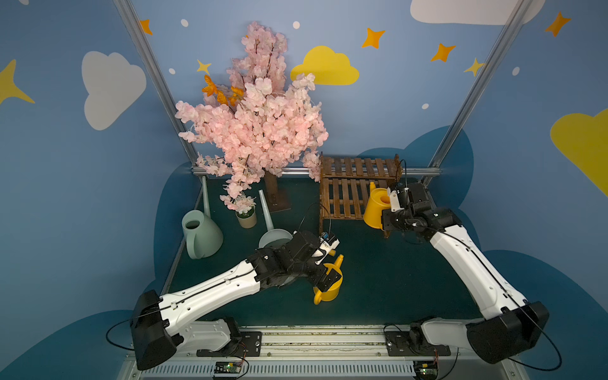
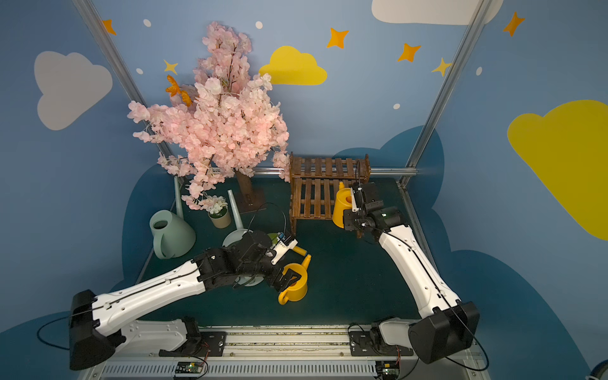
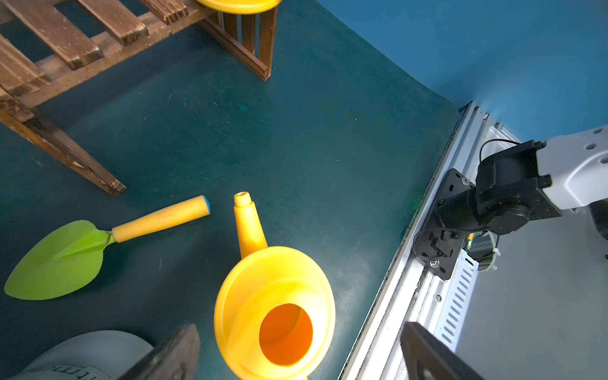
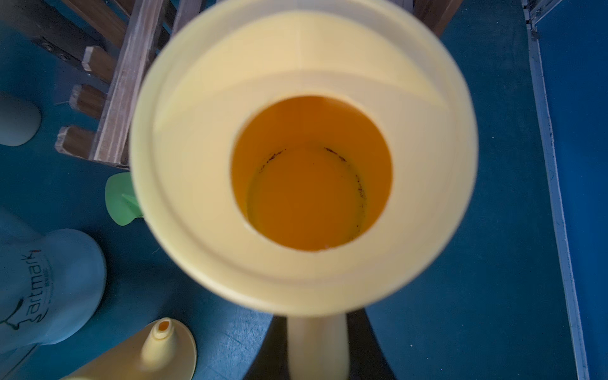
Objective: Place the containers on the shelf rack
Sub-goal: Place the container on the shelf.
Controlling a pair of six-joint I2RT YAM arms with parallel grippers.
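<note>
Clamping almost shut on the handle of a small yellow plastic watering can (image 1: 374, 205), the right gripper (image 1: 386, 218) is holding it upright at the front corner of the lower tier of the dark brown slatted wooden shelf rack (image 1: 345, 197) in both top views; I cannot tell whether the can is resting there. The left gripper (image 1: 331, 279) is hovering wide open over a second small yellow can (image 1: 330, 294), which is standing on the dark green worktop (image 1: 394, 289). A pale green-grey long-spouted can (image 1: 200, 235) and a blue-grey long-spouted can (image 1: 274, 236) are standing on the worktop, off the rack.

In the left wrist view, the open fingers (image 3: 177, 352) are flanking the second small yellow can (image 3: 273, 312) without touching it, and a green trowel with a yellow handle (image 3: 65, 260) is lying beside it.

In the right wrist view, the small yellow plastic watering can (image 4: 296, 82) is filling the frame, with its handle running down between the gripper's fingers.
</note>
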